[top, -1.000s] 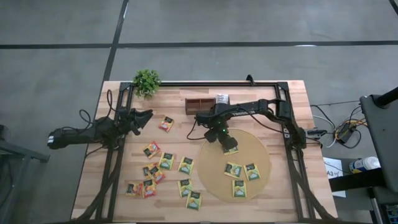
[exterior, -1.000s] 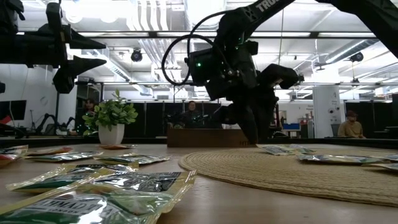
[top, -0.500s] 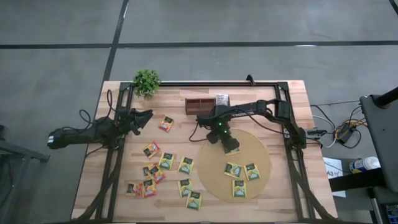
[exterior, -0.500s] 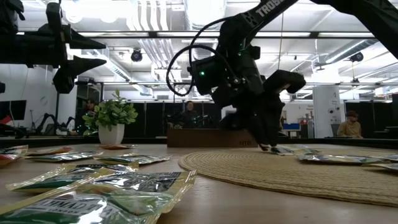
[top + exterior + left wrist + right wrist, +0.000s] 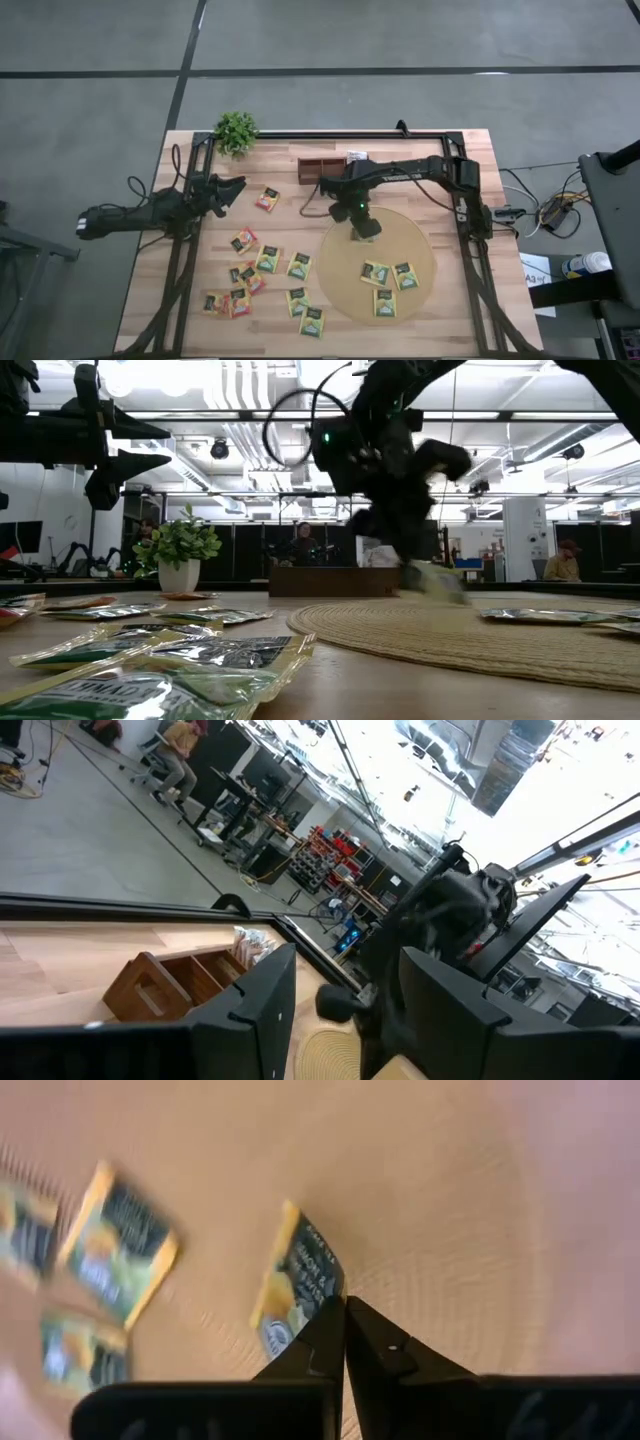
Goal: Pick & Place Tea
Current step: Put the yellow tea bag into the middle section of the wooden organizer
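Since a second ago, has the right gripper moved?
Yes. The right gripper, shut on a tea sachet, has pulled back over the mat toward the wooden tray and lifted the sachet off the mat in the low view.

The right gripper (image 5: pixel 345 1312) has snapped closed on a yellow-green tea sachet (image 5: pixel 297 1283) and lifts it clear of the round mat (image 5: pixel 520 638), where it lay a second ago; it now dangles below the fingers, swinging toward the wooden tray (image 5: pixel 318 166).
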